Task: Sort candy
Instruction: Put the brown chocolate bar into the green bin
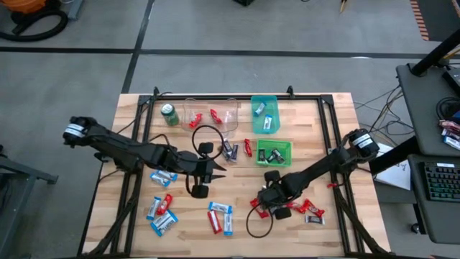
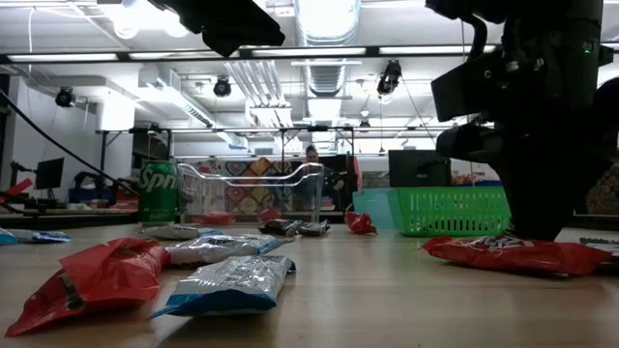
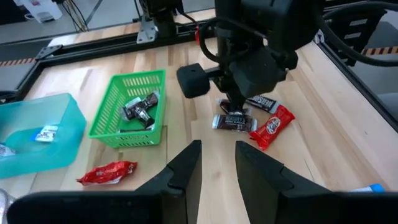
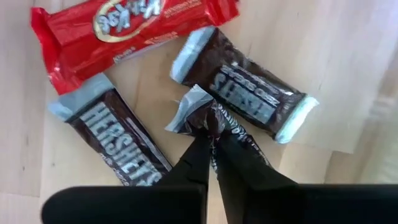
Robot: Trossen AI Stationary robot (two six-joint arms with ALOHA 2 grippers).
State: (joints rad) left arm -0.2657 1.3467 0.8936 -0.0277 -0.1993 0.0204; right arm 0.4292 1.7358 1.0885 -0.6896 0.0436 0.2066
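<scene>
Since the right gripper [image 4: 211,140] jaws clench a Hershey's bar [image 4: 205,121], next comes carrying it to the green basket [image 1: 275,153], left jaws idling parted

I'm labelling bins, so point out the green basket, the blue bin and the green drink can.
green basket [image 1: 287,146]: high view, on its right rim.
blue bin [image 1: 254,106]: high view, on its left rim.
green drink can [image 1: 169,114]: high view, on its top.

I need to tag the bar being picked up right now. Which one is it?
Go to the table's right front, below the green basket. The right gripper is shut on a dark brown bar, pinching its crumpled end; two flat brown bars and a red one lie untouched beside it.
</scene>
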